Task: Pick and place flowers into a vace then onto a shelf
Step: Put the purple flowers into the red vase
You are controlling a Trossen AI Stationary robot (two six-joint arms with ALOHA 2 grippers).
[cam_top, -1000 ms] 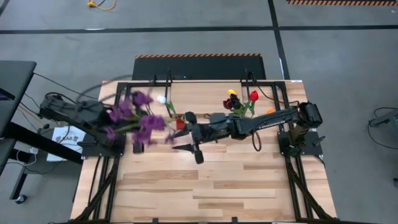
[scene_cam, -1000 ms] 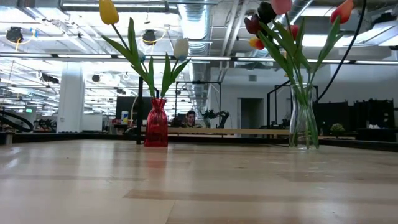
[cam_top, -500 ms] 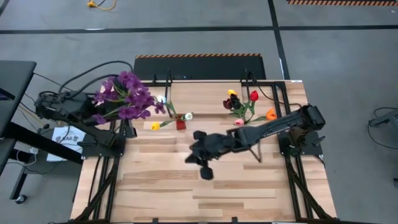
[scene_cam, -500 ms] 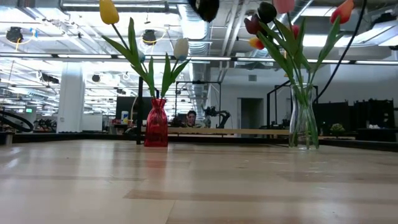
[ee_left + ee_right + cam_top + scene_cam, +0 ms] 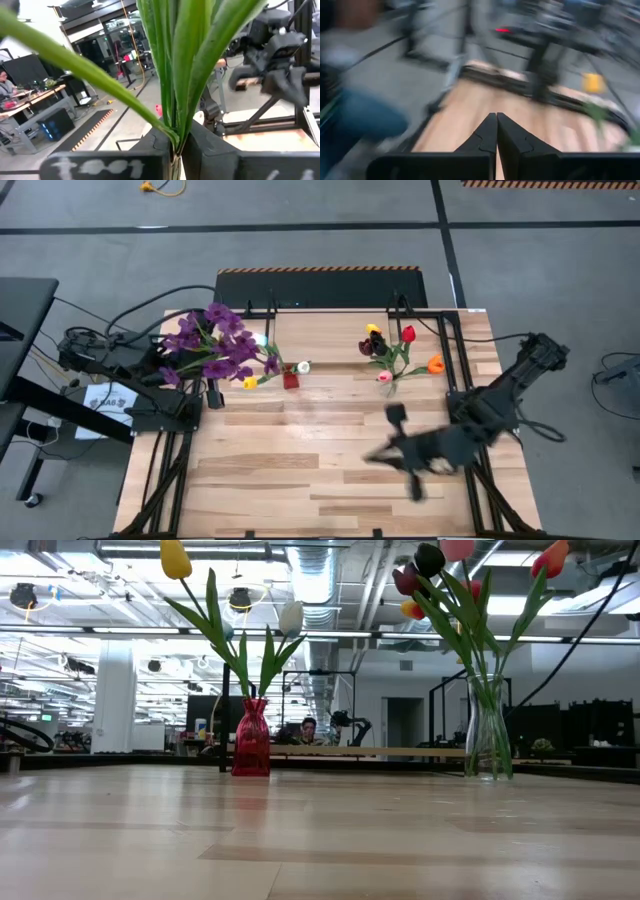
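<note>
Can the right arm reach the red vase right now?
Probably yes, but not at once. The right gripper, fingers shut and empty, sits out over bare table, well away from the red vase. Nothing stands between them.

Purple sprig [image 5: 212, 345] on green stems [image 5: 172, 75], clamped in the left gripper [image 5: 175, 150] at the table's left rear edge. Yellow tulip [image 5: 175, 558] and white tulip [image 5: 290, 618] upright in a red vase [image 5: 251, 738]. Red, orange, yellow, pink and maroon tulips [image 5: 392, 352] bunched in a clear glass vase [image 5: 488, 730], right rear.
</note>
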